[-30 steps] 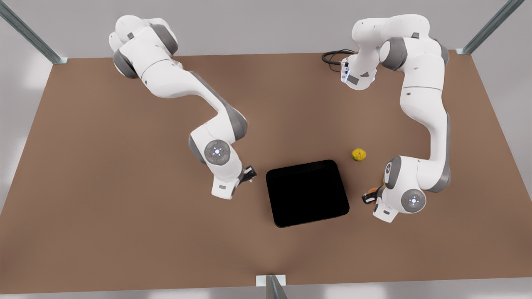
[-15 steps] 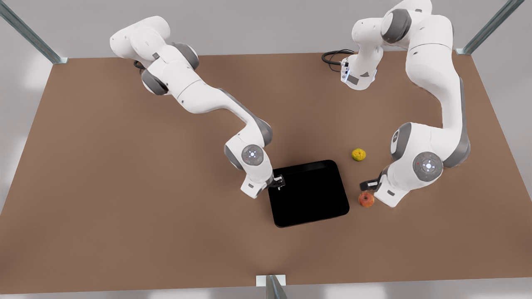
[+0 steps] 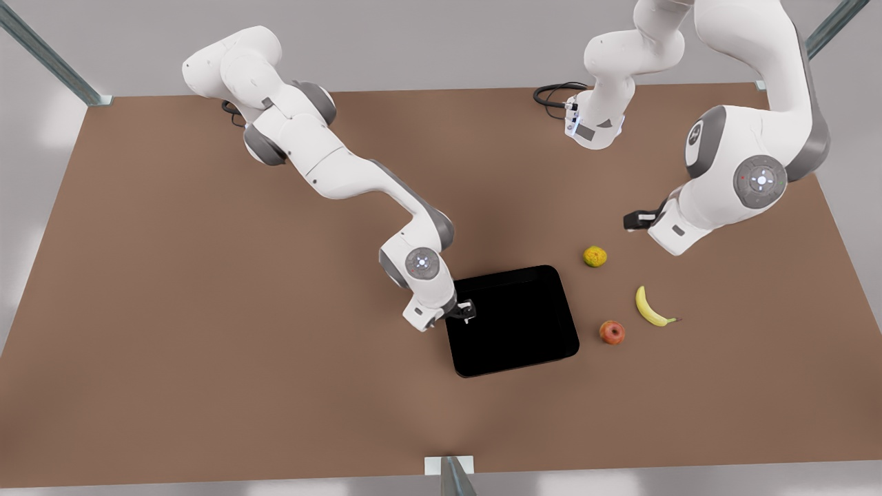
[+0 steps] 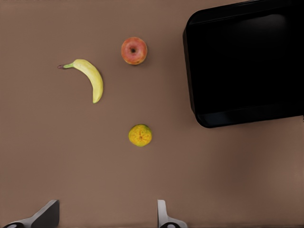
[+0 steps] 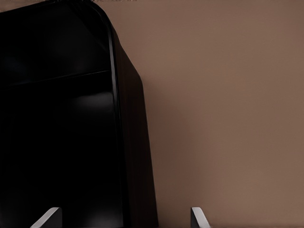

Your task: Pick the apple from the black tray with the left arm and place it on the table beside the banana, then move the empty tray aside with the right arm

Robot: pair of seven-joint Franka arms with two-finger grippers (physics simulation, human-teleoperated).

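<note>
1. The apple (image 3: 612, 333) now lies free on the bench (image 3: 207, 344), just right of the tray (image 3: 510, 320) and near the banana (image 3: 651, 308), apart from both. A second ago it was hidden at the left claw; half a second ago it sat just under it.
2. The left claw (image 3: 637, 220) has risen and drawn back toward the far right, fingers (image 4: 164, 218) apart and holding nothing; in its wrist view apple (image 4: 134, 50), banana (image 4: 88, 78) and a yellow-green fruit (image 4: 140, 135) lie well below.
3. So the placing looks finished and the tray is empty.
4. The right claw (image 3: 466, 311) has come in to the tray's left edge and hangs there, fingers (image 5: 47, 218) spread astride the rim (image 5: 128, 142), not yet clamped.
5. Moving the tray aside remains.
</note>
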